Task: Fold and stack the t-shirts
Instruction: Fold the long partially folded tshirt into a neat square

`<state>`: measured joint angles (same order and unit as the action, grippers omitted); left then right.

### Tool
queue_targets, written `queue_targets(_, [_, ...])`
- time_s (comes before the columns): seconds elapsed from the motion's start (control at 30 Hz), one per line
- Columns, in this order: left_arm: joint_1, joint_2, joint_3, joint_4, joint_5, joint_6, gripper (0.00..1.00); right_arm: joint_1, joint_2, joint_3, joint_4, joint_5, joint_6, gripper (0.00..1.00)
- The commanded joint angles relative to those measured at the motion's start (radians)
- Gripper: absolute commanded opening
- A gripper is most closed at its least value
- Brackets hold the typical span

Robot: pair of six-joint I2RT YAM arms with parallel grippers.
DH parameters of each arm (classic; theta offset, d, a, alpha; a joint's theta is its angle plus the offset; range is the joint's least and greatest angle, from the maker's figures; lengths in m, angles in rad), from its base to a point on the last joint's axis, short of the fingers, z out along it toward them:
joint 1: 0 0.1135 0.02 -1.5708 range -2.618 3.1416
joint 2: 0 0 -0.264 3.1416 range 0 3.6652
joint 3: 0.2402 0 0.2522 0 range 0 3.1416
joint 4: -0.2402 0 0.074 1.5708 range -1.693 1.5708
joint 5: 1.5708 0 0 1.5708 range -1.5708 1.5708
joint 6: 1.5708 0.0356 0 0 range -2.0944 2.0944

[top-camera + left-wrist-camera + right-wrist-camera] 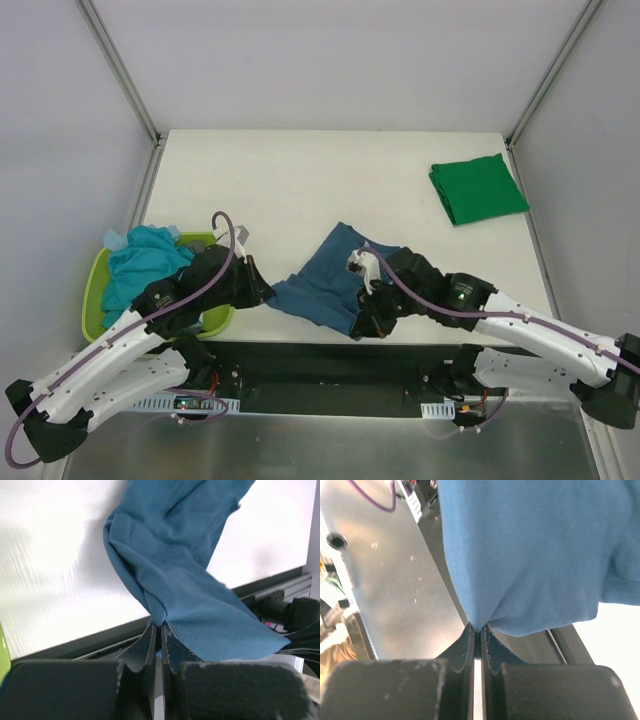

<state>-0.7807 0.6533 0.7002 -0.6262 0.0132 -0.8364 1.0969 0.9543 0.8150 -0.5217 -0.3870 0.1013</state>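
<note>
- The white table (300, 170) carries everything.
- The dark teal-blue t-shirt (325, 280) lies bunched at the table's near edge, in the middle.
- The lime-green basket (93, 300) at near left holds a light turquoise t-shirt (140, 262); the left arm (130, 340) crosses over part of the basket.
- The folded bright green t-shirt (478, 188) lies far right, well apart.
- The left fingers (150, 640) and the right fingers (469, 639) each pinch the dark teal-blue t-shirt's edge.

The flat white table (300, 180) carries a crumpled dark teal-blue cotton t-shirt (325, 285) at its near edge. A folded bright green cotton t-shirt (478, 188) lies well apart, to the far right of it. A lime-green plastic basket (92, 295) sits to its left.
</note>
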Motion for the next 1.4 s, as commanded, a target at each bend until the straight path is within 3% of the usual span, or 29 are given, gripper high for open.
queue_targets(0.0, [-0.008, 0.080, 0.114, -0.007, -0.166, 0.042, 0.00, -0.135, -0.063, 0.001, -0.047, -0.153, 0.038, 0.00])
queue_targets(0.37, [0.007, 0.518, 0.422, 0.120, -0.300, 0.192, 0.00, -0.550, -0.095, -0.037, -0.078, -0.197, 0.044, 0.00])
queue_targets(0.6, [0.078, 0.814, 0.631, 0.125, -0.194, 0.247, 0.00, -0.758, 0.004, -0.048, -0.073, -0.276, 0.011, 0.00])
queue_targets(0.73, [0.124, 1.014, 0.787, 0.125, -0.099, 0.287, 0.00, -0.853, 0.104, -0.046, 0.014, -0.257, 0.003, 0.00])
queue_targets(1.17, [0.178, 1.474, 1.169, 0.134, 0.096, 0.359, 0.01, -1.040, 0.375, -0.057, 0.268, -0.190, 0.040, 0.07])
queue_targets(1.2, [0.178, 1.506, 1.197, 0.144, 0.103, 0.361, 0.03, -1.046, 0.397, -0.056, 0.299, -0.165, 0.047, 0.12])
queue_targets(1.3, [0.179, 1.608, 1.317, 0.149, 0.139, 0.365, 0.12, -1.057, 0.468, -0.021, 0.371, -0.070, 0.060, 0.15])
queue_targets(1.37, [0.181, 1.648, 1.390, 0.151, 0.162, 0.381, 0.36, -1.059, 0.495, 0.025, 0.367, -0.035, 0.045, 0.25])
